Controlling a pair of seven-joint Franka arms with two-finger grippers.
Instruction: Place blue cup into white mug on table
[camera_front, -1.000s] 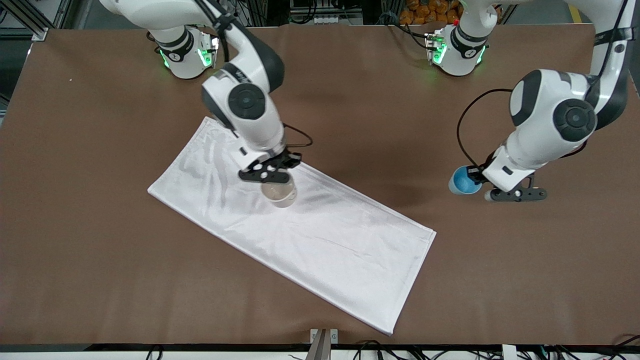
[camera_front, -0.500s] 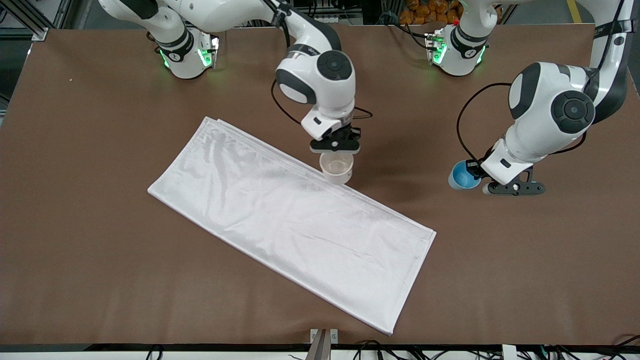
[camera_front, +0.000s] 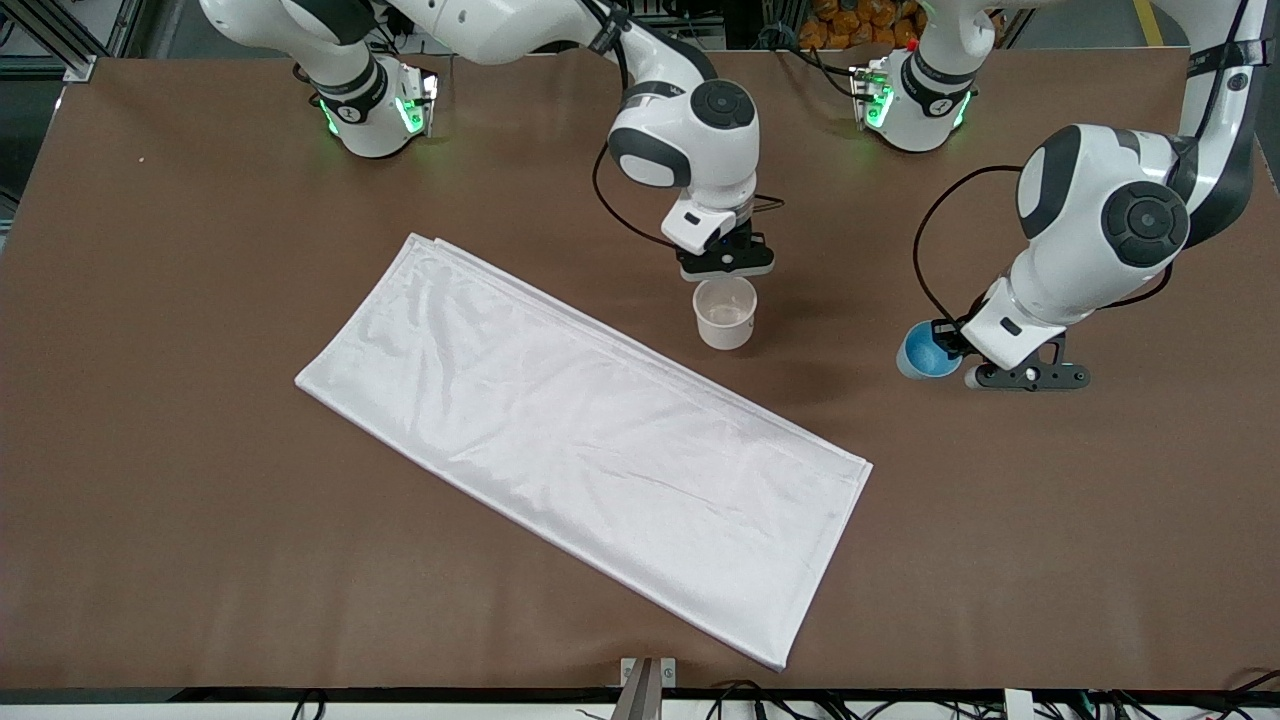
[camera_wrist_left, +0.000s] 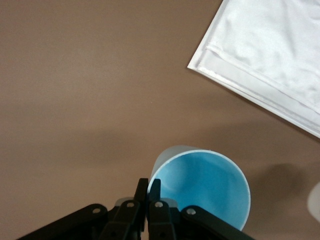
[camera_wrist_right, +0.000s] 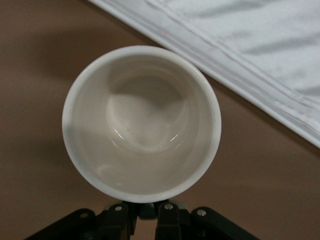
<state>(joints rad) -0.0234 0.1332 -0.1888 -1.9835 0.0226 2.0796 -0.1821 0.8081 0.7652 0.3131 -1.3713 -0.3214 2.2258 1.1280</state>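
Carried off the white cloth (camera_front: 585, 440) since a second ago, the white mug (camera_front: 725, 313) now hangs over bare brown table (camera_front: 200, 560) just above center of the front view, and the right arm has swung with it toward the left arm's end. Nearest the camera, that cloth lies slanted across the middle of the frame, nothing on it. Higher up, at center right, the left gripper (camera_front: 1028, 376) holds the blue cup (camera_front: 925, 353) high over the table, mouth up; the left wrist view shows the two fingers pinched together on the cup's rim, one inside the wall and one outside. It has barely shifted in that second. Higher again, the right gripper (camera_front: 727, 264) has the mug by the part of its rim turned toward the robots, and the right wrist view looks straight down into an empty bowl, fingers clamped at the lip, handle out of sight. So both vessels are in hand, which is a fair start, but they are well apart and whether the mug touches the table I cannot tell. My read: the mug has yet to be settled, and the whole of the cup's trip across and drop into it is left to do.
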